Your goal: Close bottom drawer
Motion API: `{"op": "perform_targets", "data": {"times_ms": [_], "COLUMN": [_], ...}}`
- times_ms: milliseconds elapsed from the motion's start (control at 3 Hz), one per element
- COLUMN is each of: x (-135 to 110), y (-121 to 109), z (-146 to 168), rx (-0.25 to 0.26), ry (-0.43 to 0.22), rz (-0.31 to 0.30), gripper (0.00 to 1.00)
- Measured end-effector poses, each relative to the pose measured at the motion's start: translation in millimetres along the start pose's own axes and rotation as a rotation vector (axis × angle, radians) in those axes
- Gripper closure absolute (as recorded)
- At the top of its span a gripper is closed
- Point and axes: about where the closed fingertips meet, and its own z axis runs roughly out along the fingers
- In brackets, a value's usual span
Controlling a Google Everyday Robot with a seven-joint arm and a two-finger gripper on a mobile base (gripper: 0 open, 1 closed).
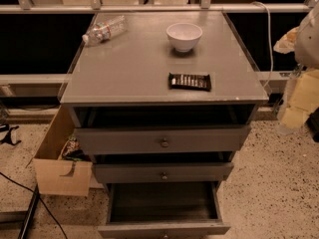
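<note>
Right, bottom drawer is pulled far out, lowest of three, its front at the frame's bottom edge with the knob half cut off. Grey wood, slim front, dark inside.

I can't tell if the end effector is in view, so I can't tell its state. There's a pale shape at the right edge.

My plan: come in low, make flat contact on the front near the knob, then push straight along the rails, centred so it doesn't rack. Stay below the middle drawer, which also sits slightly out.
</note>
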Motion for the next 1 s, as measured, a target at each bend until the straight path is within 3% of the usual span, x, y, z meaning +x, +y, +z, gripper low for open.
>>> {"op": "perform_targets", "data": {"times_ms": [333,1000], "x": [0,12], "y": [0,28], "z": [0,58], "rx": [0.000,0.006], "ry": [0.000,-0.079], "rz": [0.000,0.109], "gripper": [0.00,0.00]}}
